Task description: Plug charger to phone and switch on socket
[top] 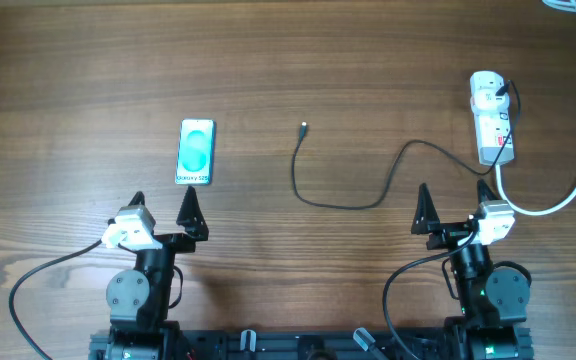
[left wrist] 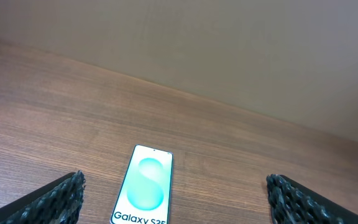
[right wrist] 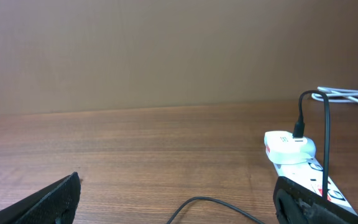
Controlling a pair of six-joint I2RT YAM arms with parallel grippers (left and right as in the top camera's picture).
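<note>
The phone [top: 195, 152] lies flat on the table at the left, teal screen lit, "Galaxy S25" text toward me; it also shows in the left wrist view [left wrist: 143, 187]. The thin black charger cable [top: 338, 203] curves across the middle, its metal-tipped plug [top: 304, 127] lying loose, apart from the phone. Its other end runs to a white adapter on the socket [top: 491, 116], a white power strip at the right, also in the right wrist view [right wrist: 303, 163]. My left gripper [top: 163, 208] is open and empty just in front of the phone. My right gripper [top: 455, 203] is open and empty near the strip.
A thick white cord [top: 573, 195] loops from the power strip around the right edge of the table and off the top right corner. A tan wall stands beyond the far table edge in both wrist views.
</note>
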